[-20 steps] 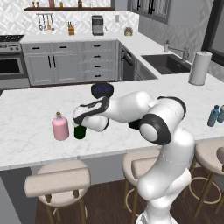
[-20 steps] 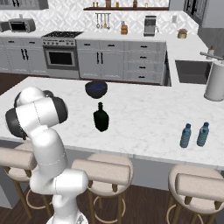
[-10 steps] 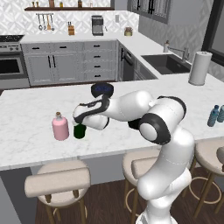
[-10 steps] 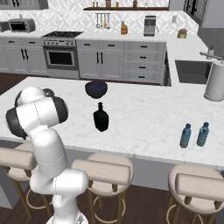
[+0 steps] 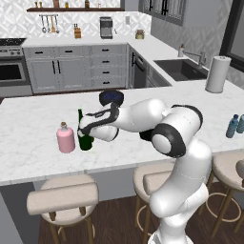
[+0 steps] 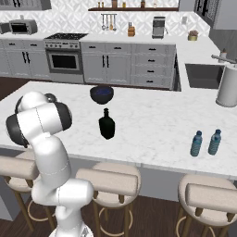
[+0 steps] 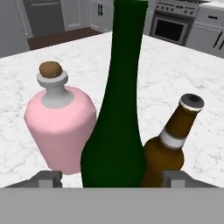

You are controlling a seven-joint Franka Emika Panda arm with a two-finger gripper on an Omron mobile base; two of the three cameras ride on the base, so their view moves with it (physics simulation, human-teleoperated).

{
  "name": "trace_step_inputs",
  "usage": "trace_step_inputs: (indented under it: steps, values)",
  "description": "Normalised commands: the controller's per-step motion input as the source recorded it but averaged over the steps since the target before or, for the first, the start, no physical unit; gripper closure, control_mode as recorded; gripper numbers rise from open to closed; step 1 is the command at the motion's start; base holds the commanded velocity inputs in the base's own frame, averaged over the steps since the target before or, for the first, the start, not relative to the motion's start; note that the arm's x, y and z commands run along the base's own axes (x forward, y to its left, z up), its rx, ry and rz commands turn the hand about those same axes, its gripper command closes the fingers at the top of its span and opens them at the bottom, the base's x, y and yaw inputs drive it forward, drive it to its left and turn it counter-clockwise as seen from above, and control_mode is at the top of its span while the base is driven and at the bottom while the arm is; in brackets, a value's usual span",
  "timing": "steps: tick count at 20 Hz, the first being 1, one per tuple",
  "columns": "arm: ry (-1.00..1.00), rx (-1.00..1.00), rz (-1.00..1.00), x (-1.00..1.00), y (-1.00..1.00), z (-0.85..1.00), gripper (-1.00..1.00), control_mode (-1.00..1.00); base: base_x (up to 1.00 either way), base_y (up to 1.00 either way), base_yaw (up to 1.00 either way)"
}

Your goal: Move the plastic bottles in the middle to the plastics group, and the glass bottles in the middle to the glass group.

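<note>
The tall dark-green wine bottle (image 7: 120, 109) stands upright on the counter between the squat pink bottle (image 7: 61, 127) and the slim brown bottle (image 7: 168, 148). My gripper (image 7: 111, 178) is open around its base, with a gap on each side between the fingers (image 7: 48, 178) and the glass. From the left base camera, the gripper (image 5: 89, 136) sits low beside the green bottle (image 5: 84, 136) and the pink bottle (image 5: 66, 139). The squat black bottle (image 6: 107, 125) stands alone mid-counter. Two pale-blue plastic bottles (image 6: 196, 144) (image 6: 214, 142) stand together at the right.
A dark bowl (image 6: 102, 94) sits behind the black bottle. A paper towel roll (image 6: 227, 85) stands by the sink (image 5: 178, 66) at the far right. Stools (image 5: 62, 198) line the counter's near edge.
The jaws have opened and let go of the green bottle, which stands where it was beside the pink one. The arm has barely moved.
</note>
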Motion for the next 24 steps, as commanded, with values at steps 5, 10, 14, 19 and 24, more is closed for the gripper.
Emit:
trace_step_inputs:
  steps: [5,10,14,19,24]
  values:
    - [0.00,0.00,0.00,0.00,0.00,0.04,-1.00,-1.00,0.00,0.00,0.00]
    - [-0.02,0.00,0.00,-0.11,-0.08,0.24,-1.00,-1.00,0.00,0.00,0.00]
    - [-0.02,0.00,0.00,-0.46,-0.21,0.34,-1.00,-1.00,0.00,0.00,0.00]
    - [0.00,0.00,-0.02,-0.49,-0.50,0.47,-1.00,-1.00,0.00,0.00,0.00]
    - [0.02,-0.03,-0.08,-0.28,-0.58,0.79,-1.00,-1.00,0.00,0.00,0.00]
